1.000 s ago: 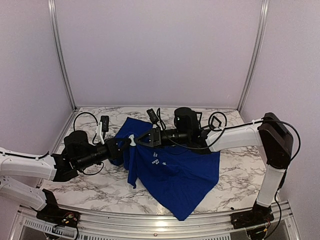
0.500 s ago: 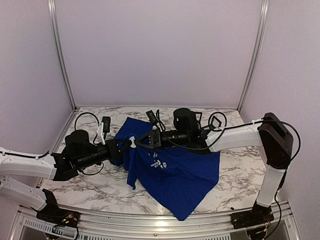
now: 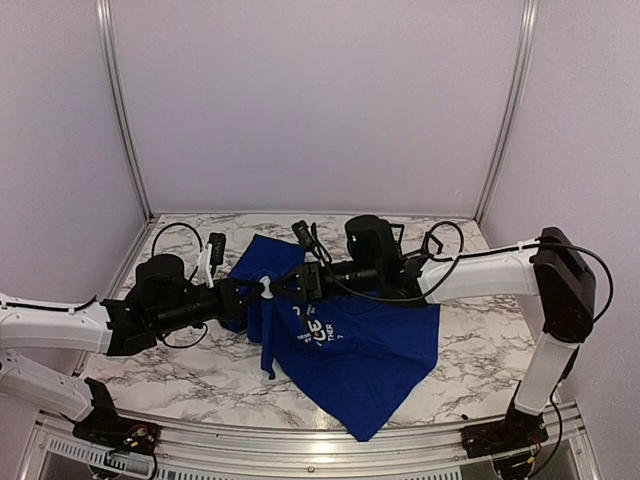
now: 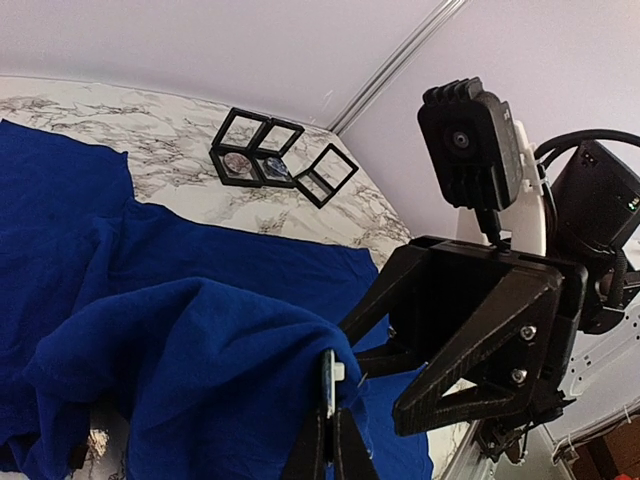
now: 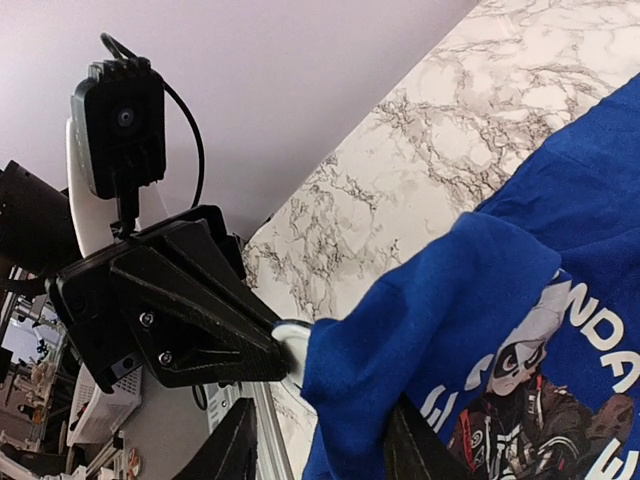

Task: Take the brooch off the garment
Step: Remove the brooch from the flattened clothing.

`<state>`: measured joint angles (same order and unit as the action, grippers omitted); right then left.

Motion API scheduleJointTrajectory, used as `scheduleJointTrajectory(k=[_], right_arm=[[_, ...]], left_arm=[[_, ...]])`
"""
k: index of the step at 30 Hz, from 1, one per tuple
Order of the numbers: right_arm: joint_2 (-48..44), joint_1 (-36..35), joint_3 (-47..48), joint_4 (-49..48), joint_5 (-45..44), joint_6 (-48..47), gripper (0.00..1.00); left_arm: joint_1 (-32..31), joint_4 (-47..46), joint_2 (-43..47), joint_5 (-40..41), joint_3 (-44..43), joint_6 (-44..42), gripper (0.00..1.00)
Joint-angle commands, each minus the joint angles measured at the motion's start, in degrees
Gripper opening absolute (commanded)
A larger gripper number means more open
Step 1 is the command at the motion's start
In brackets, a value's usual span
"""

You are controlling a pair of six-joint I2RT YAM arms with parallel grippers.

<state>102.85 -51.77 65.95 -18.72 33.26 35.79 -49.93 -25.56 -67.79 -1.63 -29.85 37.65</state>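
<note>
The garment (image 3: 370, 360), a royal-blue T-shirt, lies crumpled on the marble table, and one fold is lifted between the two arms. My left gripper (image 3: 258, 291) is shut on the brooch (image 3: 265, 290), a thin white-rimmed disc seen edge-on in the left wrist view (image 4: 328, 385), with blue cloth draped over it. My right gripper (image 3: 290, 286) faces it tip to tip. In the right wrist view its fingers (image 5: 235, 445) stand apart around the raised fold (image 5: 400, 330), just behind the brooch (image 5: 293, 350). White lettering and the panda print (image 5: 520, 370) show below.
Three small black-framed display boxes (image 4: 270, 160) sit on the marble table (image 3: 180, 370) past the shirt. Metal rails run along the table's near edge (image 3: 300, 440). Plain walls close in the back and sides.
The right gripper's jaws have widened around the fold. The cloth has slid down and spread, so more white lettering shows. Both grippers have shifted slightly lower.
</note>
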Motion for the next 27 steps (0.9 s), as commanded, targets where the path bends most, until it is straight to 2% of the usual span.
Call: scheduleJointTrajectory(k=[1,15,27], right_arm=[[-3.32,-0.86,0.50,3.16,-2.88,-5.09,0.43],[-2.78,-2.90,1.96,11.39,-9.03,-12.62,0.43],[-1.51,-3.69,2.84,12.42,-10.05,-14.29,0.43]], left_arm=[[1.04,8.00,0.01,0.81,-2.25,0.24,0.00],[3.15,28.86,1.28,-1.47,-8.80,-1.33,0.00],[3.36,42.53,1.76,-5.55,-12.95,-3.68,0.00]])
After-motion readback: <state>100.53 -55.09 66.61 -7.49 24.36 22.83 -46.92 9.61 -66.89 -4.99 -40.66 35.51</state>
